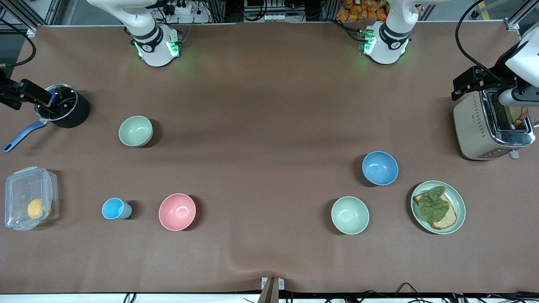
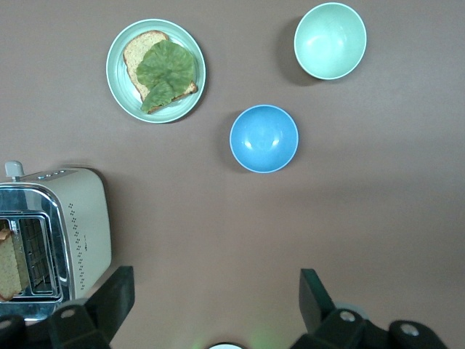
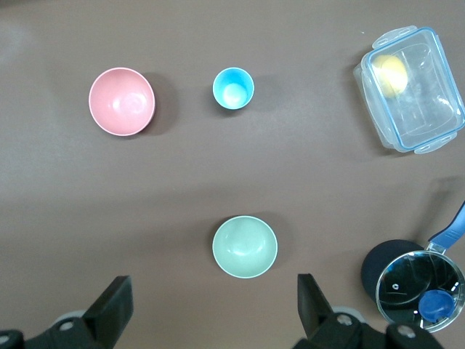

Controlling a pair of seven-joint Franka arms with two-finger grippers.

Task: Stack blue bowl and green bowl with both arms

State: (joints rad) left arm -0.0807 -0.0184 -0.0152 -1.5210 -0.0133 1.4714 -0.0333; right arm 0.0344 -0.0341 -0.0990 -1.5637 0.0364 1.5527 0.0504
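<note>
Toaster [image 2: 54, 233]: cut by the left wrist view's edge; bread in its slot partly hidden.
Left gripper [image 2: 214, 305]: finger bases cut off.
Right gripper [image 3: 214, 305]: likewise.
Saucepan [image 1: 63, 107]: rim partly covered by the right arm's hardware.

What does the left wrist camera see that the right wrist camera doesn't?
Only the left wrist view shows the blue bowl, a green bowl, the plate with bread and a leaf and the toaster. Only the right wrist view shows the pink bowl, the light-blue cup, another green bowl, the clear lidded box and the lidded pot. Both show brown table and their own open end effector: left, right.
</note>
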